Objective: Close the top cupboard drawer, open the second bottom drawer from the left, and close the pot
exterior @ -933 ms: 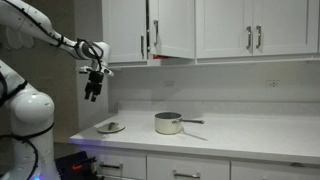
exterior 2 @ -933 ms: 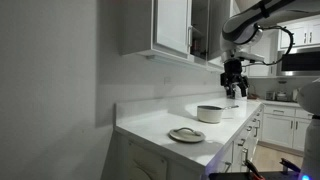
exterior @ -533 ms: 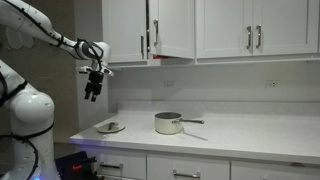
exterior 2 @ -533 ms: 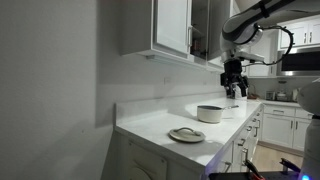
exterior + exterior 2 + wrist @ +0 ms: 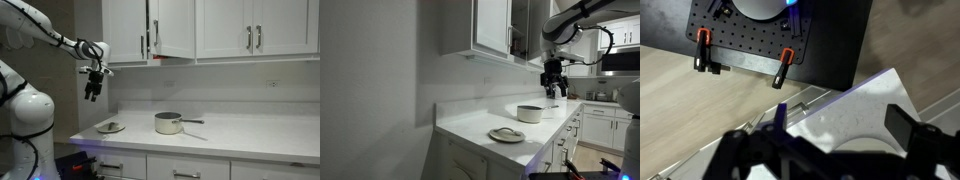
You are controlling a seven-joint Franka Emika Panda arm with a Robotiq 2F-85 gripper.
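Observation:
My gripper (image 5: 93,92) hangs open and empty in the air, above and left of the white counter; it also shows in an exterior view (image 5: 554,88). In the wrist view its fingers (image 5: 845,125) are wide apart with nothing between them. The cream-white pot (image 5: 168,123) stands uncovered on the counter, handle pointing right; it also shows in an exterior view (image 5: 530,113). Its round lid (image 5: 110,127) lies flat to the pot's left. A tall white cupboard door (image 5: 492,24) stands ajar. The second bottom drawer (image 5: 186,171) looks shut.
The white counter (image 5: 250,135) runs along the wall under a row of white wall cabinets (image 5: 250,25). The wrist view looks down on the counter's corner (image 5: 870,100), a wood floor and the black robot base (image 5: 770,35) with orange clamps.

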